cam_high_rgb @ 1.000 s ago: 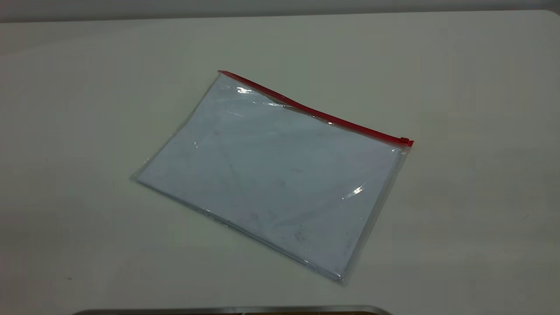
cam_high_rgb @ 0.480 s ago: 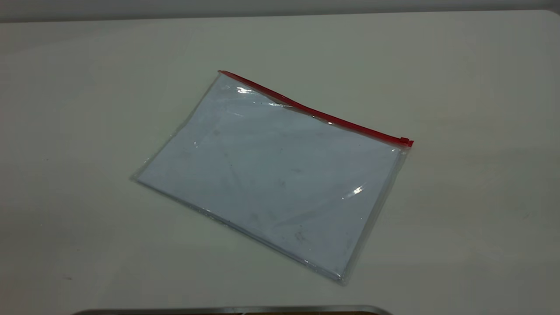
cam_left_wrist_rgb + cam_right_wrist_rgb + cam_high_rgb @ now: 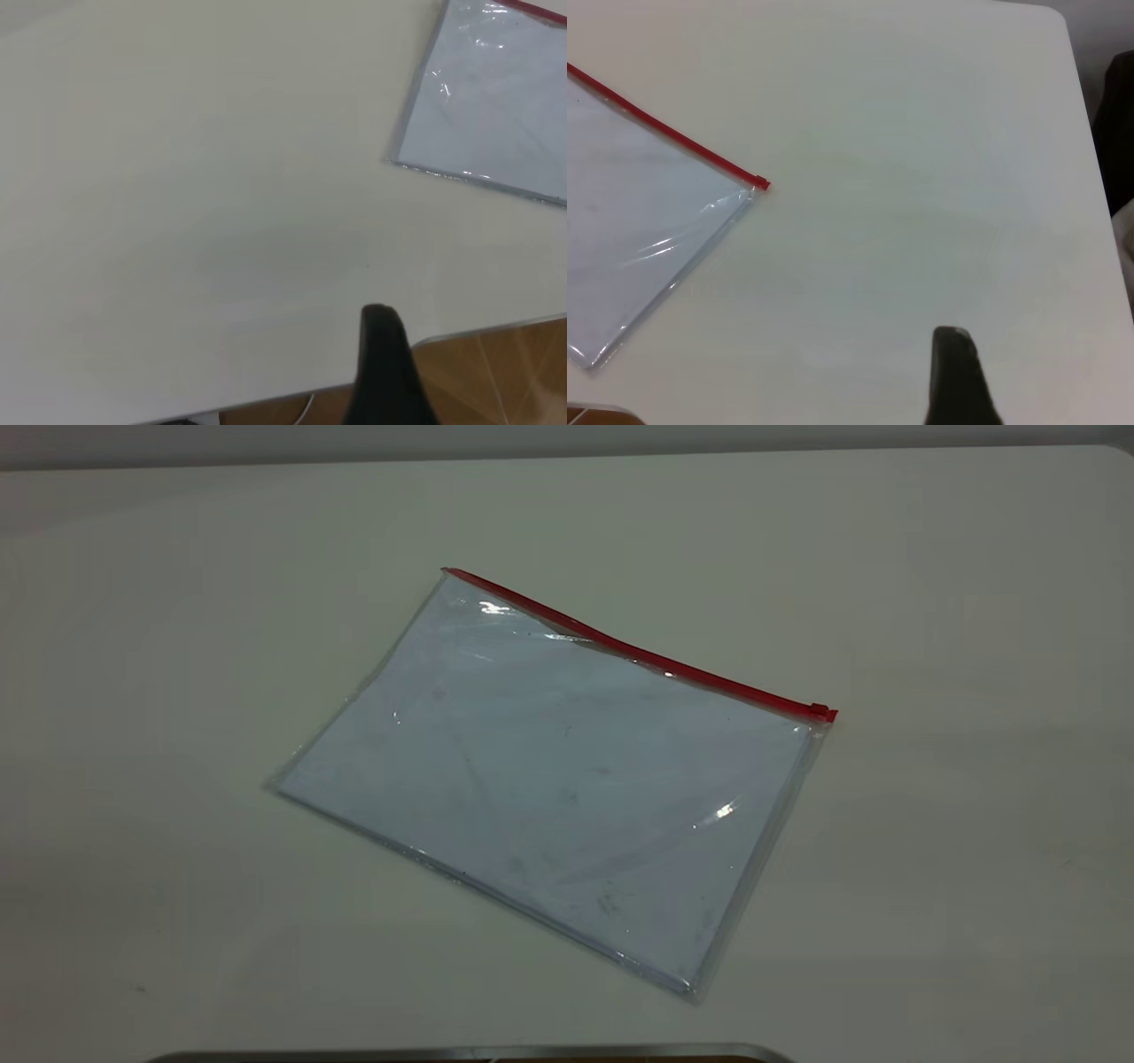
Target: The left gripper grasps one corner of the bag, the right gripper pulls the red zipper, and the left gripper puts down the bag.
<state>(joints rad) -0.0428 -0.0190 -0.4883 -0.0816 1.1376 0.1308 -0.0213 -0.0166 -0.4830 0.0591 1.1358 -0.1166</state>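
Observation:
The bag [image 3: 549, 779], a clear flat pouch with white paper inside, lies flat and askew in the middle of the white table. The red zipper [image 3: 638, 654] runs along its far long edge, with the slider tab [image 3: 822, 712] at the right end. Neither gripper shows in the exterior view. In the left wrist view only a black tip of my left gripper [image 3: 383, 359] shows, over the table's near edge, well apart from the bag [image 3: 496, 97]. In the right wrist view a black tip of my right gripper [image 3: 953, 372] hovers over bare table, far from the slider tab [image 3: 763, 184].
The table's front edge has a metal rim [image 3: 469, 1052]. Brown wooden floor [image 3: 505, 376] shows beyond the edge in the left wrist view. A dark object [image 3: 1121, 133] stands off the table's right side. Bare table [image 3: 957, 824] surrounds the bag.

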